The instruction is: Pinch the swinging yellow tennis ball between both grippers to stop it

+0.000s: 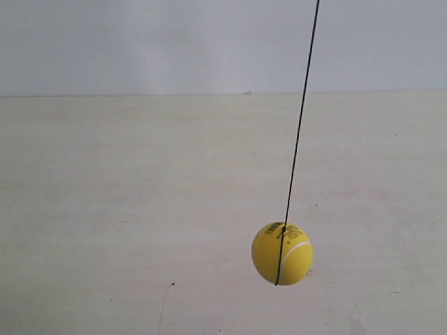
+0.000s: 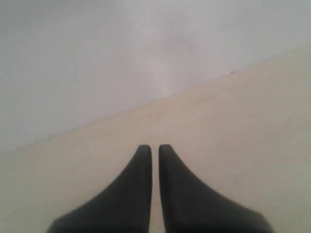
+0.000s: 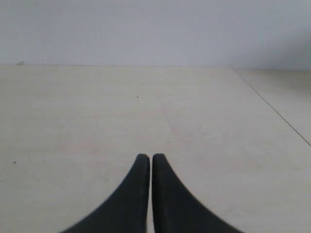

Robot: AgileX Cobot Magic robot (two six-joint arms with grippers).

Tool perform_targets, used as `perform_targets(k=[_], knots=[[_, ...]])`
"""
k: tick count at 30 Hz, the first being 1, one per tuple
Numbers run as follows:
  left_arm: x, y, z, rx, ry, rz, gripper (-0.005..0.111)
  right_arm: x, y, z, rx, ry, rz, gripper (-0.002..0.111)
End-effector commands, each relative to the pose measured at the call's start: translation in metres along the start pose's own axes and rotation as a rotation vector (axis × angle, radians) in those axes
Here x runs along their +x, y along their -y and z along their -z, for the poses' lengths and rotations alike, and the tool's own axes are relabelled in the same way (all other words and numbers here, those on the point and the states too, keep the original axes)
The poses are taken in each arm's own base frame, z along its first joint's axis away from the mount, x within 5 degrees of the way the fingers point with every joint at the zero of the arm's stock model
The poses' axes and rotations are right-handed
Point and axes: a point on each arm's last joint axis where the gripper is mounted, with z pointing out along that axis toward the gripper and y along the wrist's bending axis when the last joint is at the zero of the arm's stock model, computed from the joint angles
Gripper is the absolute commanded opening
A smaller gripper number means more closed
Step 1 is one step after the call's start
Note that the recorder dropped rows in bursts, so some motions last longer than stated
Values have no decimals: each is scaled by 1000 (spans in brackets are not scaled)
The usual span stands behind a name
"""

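**Hung ball over the counter, both grippers closed, no pinch yet.**
The bright yellow fuzzy tennis ball point(image 1: 282, 253) hangs on a thin dark string point(image 1: 299, 132) over the pale beige counter point(image 1: 105, 209); the string's slant suggests mid-swing. The black wedge-tipped left gripper point(image 2: 155, 148) and right gripper point(image 3: 149, 157) point across the counter, jaws nearly together and holding nothing, probably to serve as blunt pads. Neither wrist view shows the ball; open counter surrounds it.

Pale grey wall point(image 1: 140, 42), cream tabletop point(image 1: 105, 209), soft even light
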Motion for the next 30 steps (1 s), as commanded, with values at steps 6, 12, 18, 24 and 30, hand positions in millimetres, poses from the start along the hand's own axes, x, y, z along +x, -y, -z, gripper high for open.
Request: perform_targets(k=[6, 12, 18, 24, 30], knots=[[18, -1, -1, -85, -129, 178, 5, -1, 0, 0, 5, 8, 5, 0], [18, -1, -1, -86, -128, 201, 5, -1, 0, 0, 5, 8, 5, 0], [18, -1, -1, -86, -128, 201, 5, -1, 0, 0, 5, 8, 7, 0], [17, -1, -1, -87, -126, 207, 5, -1, 0, 0, 5, 8, 5, 0], [17, -1, -1, -87, -126, 207, 5, -1, 0, 0, 5, 8, 5, 0]])
